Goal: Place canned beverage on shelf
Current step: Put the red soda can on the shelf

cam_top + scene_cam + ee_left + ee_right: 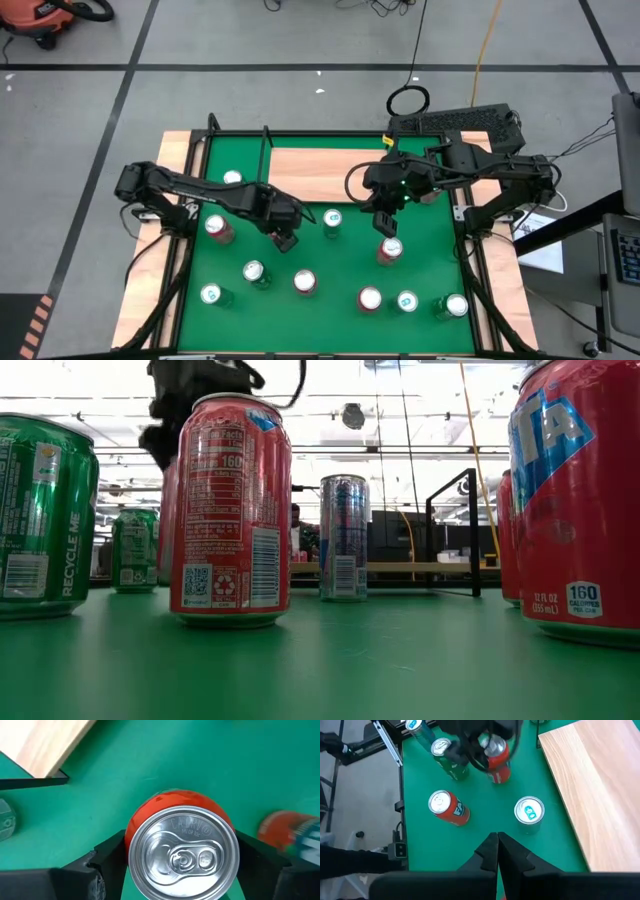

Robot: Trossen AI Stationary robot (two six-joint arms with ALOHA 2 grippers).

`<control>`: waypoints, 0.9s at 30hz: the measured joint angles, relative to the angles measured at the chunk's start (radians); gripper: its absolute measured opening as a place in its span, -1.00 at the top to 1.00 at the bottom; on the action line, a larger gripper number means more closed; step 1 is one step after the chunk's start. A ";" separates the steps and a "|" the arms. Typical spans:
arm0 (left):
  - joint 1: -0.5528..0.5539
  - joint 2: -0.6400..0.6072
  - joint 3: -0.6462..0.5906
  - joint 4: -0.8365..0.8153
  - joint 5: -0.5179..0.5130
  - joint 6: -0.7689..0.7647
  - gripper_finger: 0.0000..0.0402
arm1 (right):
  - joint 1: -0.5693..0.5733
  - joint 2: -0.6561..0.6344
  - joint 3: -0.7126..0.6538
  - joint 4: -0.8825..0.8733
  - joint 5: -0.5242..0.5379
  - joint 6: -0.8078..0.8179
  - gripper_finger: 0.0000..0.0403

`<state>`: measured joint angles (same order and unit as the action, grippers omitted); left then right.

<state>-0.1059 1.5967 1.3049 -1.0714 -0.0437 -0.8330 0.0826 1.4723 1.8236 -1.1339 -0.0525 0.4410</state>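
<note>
The shelf (320,168) lies bare along the far edge of the green tabletop (430,260), its board empty, so the red can (182,845) standing near the tabletop's middle looks like the one meant for it. The left gripper (180,865) is over that can with a dark finger on either side, jaws clamped on it. The right gripper (497,851) hangs closed and empty beyond, above the tabletop's right half; a blue-topped can (332,219) just beside could snag the lift.

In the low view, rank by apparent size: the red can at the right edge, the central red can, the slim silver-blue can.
1. Red can at right edge, cropped.
2. Central red can.
3. Slim silver-blue can.
Nearness to the camera drives this; true sizes unsure.
</note>
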 joint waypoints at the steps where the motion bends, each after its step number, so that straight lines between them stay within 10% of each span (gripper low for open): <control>1: 0.000 -0.012 0.014 -0.015 -0.001 0.000 -0.39 | 0.000 0.000 0.000 0.000 0.000 0.013 1.00; 16: 0.001 -0.110 0.300 -0.034 -0.044 -0.053 -0.39 | -0.017 -0.006 0.000 0.007 0.001 -0.005 0.98; 27: 0.037 -0.109 0.431 0.009 -0.068 -0.109 -0.39 | -0.060 -0.013 0.000 0.000 0.004 -0.121 0.58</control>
<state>-0.0691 1.4872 1.7363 -1.0625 -0.1114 -0.9420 0.0229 1.4590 1.8233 -1.1335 -0.0487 0.3204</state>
